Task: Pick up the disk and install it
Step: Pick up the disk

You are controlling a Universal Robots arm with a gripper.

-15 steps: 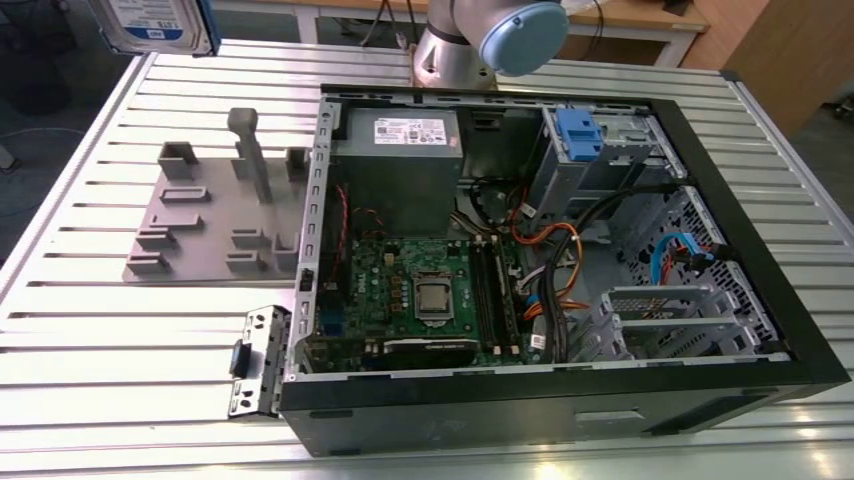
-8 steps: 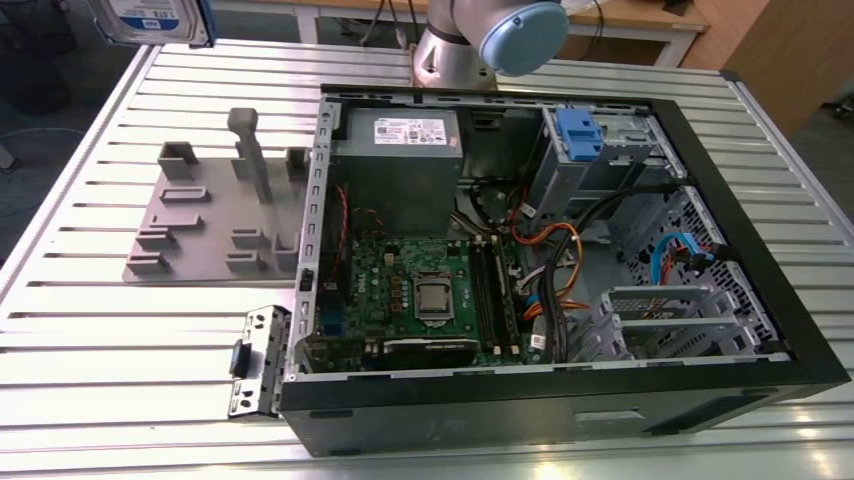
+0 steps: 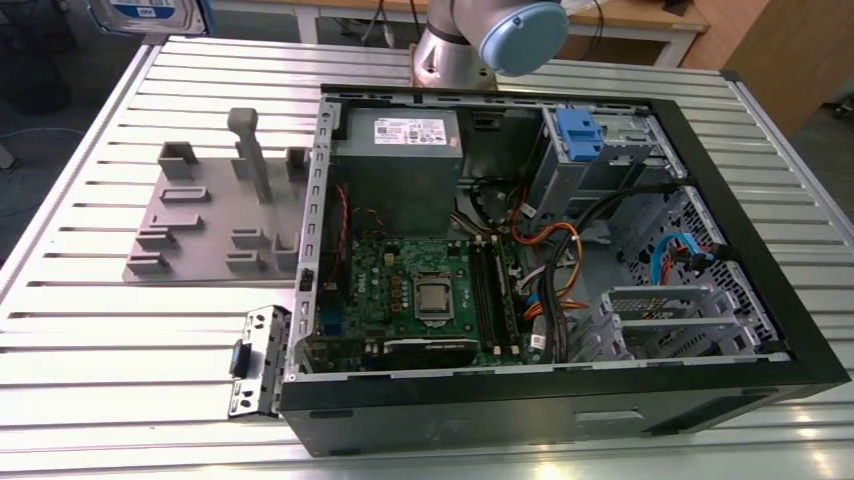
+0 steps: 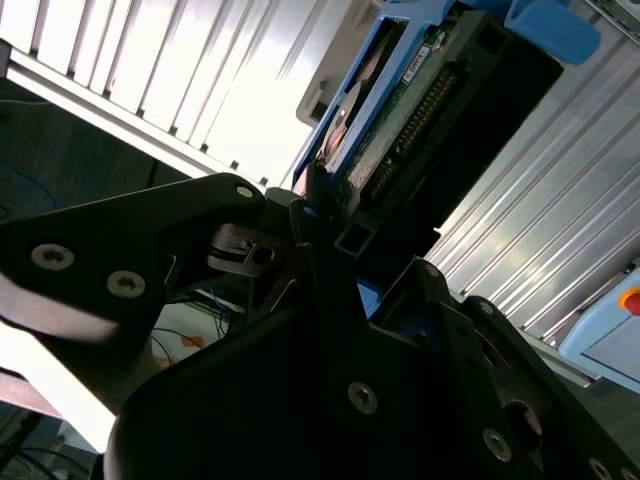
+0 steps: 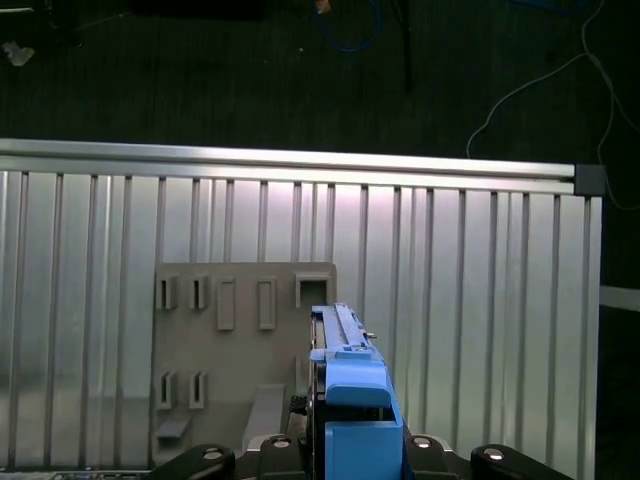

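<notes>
The disk is a drive in a blue plastic carrier, seen edge-on with its circuit board and connector showing. My gripper is shut on its lower end, black fingers pressed on both sides. In the first wrist view the disk stands on edge in the gripper, high above the slatted table and the grey fixture plate. At the exterior view's top left edge, a blue-framed piece with a white-and-blue label looks like the same disk.
An open computer case lies on the table, with motherboard, grey power-supply box and a drive cage with a blue bracket at the back right. The grey fixture plate lies to its left. The arm's base stands behind the case.
</notes>
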